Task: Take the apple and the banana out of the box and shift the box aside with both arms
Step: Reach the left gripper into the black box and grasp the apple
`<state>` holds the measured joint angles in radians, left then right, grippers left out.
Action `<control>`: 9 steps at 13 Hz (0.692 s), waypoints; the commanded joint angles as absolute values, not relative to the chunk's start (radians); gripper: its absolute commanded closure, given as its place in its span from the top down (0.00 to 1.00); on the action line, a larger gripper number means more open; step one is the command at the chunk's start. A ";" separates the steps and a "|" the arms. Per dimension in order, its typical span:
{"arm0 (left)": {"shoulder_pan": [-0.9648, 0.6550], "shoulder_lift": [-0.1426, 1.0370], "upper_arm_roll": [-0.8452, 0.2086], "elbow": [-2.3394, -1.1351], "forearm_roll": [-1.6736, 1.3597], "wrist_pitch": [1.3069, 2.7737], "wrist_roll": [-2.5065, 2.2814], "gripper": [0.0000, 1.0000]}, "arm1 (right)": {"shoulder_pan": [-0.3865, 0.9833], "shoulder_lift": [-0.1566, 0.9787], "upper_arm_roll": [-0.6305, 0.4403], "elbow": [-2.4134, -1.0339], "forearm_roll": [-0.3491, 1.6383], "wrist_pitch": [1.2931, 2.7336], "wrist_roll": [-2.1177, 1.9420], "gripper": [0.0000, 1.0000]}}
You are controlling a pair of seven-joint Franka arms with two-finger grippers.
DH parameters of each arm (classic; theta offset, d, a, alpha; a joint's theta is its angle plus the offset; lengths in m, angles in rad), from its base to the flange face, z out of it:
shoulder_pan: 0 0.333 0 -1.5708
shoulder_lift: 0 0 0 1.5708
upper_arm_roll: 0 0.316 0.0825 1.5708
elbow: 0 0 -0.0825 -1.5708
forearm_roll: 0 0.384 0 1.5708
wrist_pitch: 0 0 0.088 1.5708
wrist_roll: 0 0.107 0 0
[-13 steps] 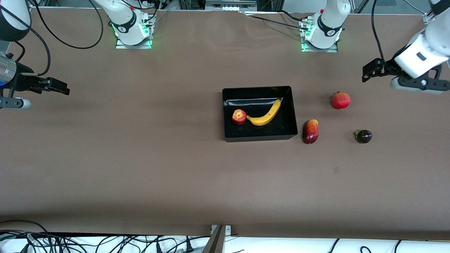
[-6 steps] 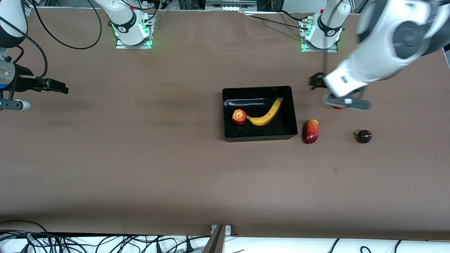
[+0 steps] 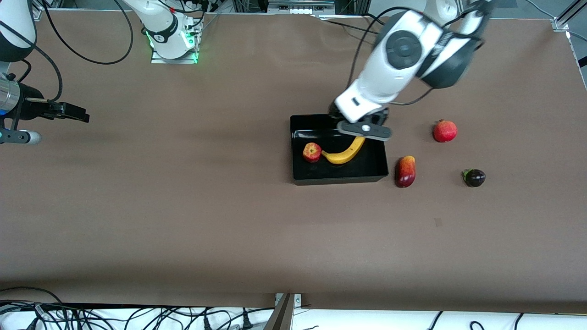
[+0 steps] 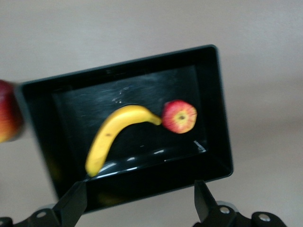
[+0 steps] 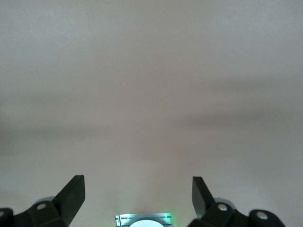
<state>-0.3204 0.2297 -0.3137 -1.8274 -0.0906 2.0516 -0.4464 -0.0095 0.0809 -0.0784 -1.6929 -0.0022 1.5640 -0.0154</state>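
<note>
nothing of the task looks done yet: the apple (image 3: 312, 152) and the banana (image 3: 345, 151) both lie in the box (image 3: 340, 176), touching or nearly so, the apple toward the right arm's end, and the box sits mid-table with a mango (image 3: 405, 171) just beside it. the left gripper (image 4: 138, 204) hangs over the box's wall farthest from the front camera, fingers apart and empty, likely on its way to the apple. the right gripper (image 3: 73, 112) waits over bare table at its own end, fingers apart too. both fruits have to come out, then the box needs shifting by both arms. from the front, the left arm's wrist covers the banana's tip and its own fingers; the left wrist view cuts the mango at the edge.
</note>
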 commanded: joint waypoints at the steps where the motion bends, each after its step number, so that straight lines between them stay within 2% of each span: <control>1: -0.380 0.338 -0.305 -1.822 -0.103 2.187 -0.445 1.00 | -0.011 0.083 -0.077 -1.678 -0.002 1.559 -0.023 1.00; 4: -0.423 0.439 -0.304 -1.824 -0.098 2.385 -0.445 1.00 | -0.011 0.083 -0.077 -1.678 -0.002 1.560 -0.023 1.00; 6: -0.426 0.485 -0.304 -1.825 -0.069 2.439 -0.439 1.00 | -0.011 0.083 -0.077 -1.678 -0.002 1.560 -0.021 1.00; 9: -0.428 0.518 -0.299 -1.833 -0.029 2.445 -0.428 1.00 | -0.017 0.087 -0.081 -1.678 0.000 1.560 -0.025 1.00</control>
<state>-0.4211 0.5068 -0.3096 -1.8385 -0.0548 2.4393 -0.4438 -0.0102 0.0812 -0.0795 -1.6903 -0.0022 1.5641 -0.0154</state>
